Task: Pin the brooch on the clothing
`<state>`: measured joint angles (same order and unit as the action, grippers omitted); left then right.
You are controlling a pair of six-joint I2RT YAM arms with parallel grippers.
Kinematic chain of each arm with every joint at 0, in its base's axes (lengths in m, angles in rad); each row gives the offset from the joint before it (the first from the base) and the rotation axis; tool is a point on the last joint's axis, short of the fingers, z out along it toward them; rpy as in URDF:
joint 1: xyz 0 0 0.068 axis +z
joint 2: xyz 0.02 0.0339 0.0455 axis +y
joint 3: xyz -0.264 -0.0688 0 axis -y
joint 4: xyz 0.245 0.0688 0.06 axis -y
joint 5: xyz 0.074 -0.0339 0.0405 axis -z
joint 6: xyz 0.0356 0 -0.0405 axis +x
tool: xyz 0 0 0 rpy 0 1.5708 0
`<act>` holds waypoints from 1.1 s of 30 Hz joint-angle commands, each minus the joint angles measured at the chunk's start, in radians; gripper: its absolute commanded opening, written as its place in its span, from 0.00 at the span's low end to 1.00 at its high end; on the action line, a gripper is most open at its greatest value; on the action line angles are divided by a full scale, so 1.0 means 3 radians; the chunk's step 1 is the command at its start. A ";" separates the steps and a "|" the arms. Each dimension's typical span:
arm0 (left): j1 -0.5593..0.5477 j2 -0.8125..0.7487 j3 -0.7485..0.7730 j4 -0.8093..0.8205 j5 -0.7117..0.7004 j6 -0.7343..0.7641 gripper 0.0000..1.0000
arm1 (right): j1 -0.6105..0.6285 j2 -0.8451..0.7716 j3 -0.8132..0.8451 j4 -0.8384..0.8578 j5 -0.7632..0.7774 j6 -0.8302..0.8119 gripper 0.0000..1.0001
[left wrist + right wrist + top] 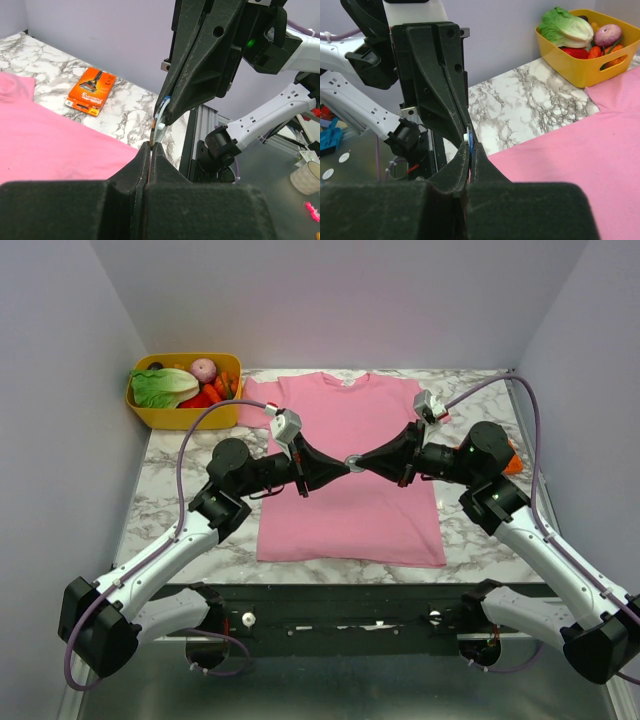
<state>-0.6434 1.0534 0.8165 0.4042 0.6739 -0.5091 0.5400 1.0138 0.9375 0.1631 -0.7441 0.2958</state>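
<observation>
The pink T-shirt [350,515] lies flat on the marble table, neck away from me. It also shows in the left wrist view [45,145] and the right wrist view [580,160]. My left gripper [344,466] and right gripper [363,462] meet tip to tip above the shirt's middle. Between them is the brooch [354,461], a small disc. The left wrist view shows it edge-on [159,122], with my left gripper [151,146] shut on its lower edge. In the right wrist view my right gripper [470,149] is shut on the disc [468,141].
A yellow basket [190,418] of vegetables stands at the back left, beside the shirt's sleeve; it also shows in the right wrist view [580,70]. An orange packet [91,91] lies on the marble at the right, behind my right arm. A metal rail runs along the table's near edge.
</observation>
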 commanded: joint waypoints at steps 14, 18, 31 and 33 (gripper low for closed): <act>-0.0044 0.0017 0.0003 0.0330 0.0218 -0.0098 0.16 | 0.0010 -0.0004 0.0050 0.0096 0.0015 0.0011 0.01; -0.0044 0.0037 0.0014 0.0325 0.0224 -0.0123 0.00 | 0.0010 -0.0010 0.0061 0.0090 0.0036 0.0011 0.01; -0.0044 0.0001 0.0019 0.0310 0.0218 -0.0134 0.00 | 0.0010 0.0123 0.0117 0.0055 -0.0086 0.0021 0.06; -0.0044 -0.0004 0.0014 0.0304 0.0213 -0.0123 0.00 | 0.0010 0.0134 0.0132 0.0055 -0.0137 0.0016 0.07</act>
<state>-0.6434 1.0634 0.8162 0.4618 0.6956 -0.5446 0.5404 1.0302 0.9463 0.1787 -0.7750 0.3058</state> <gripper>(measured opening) 0.010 0.079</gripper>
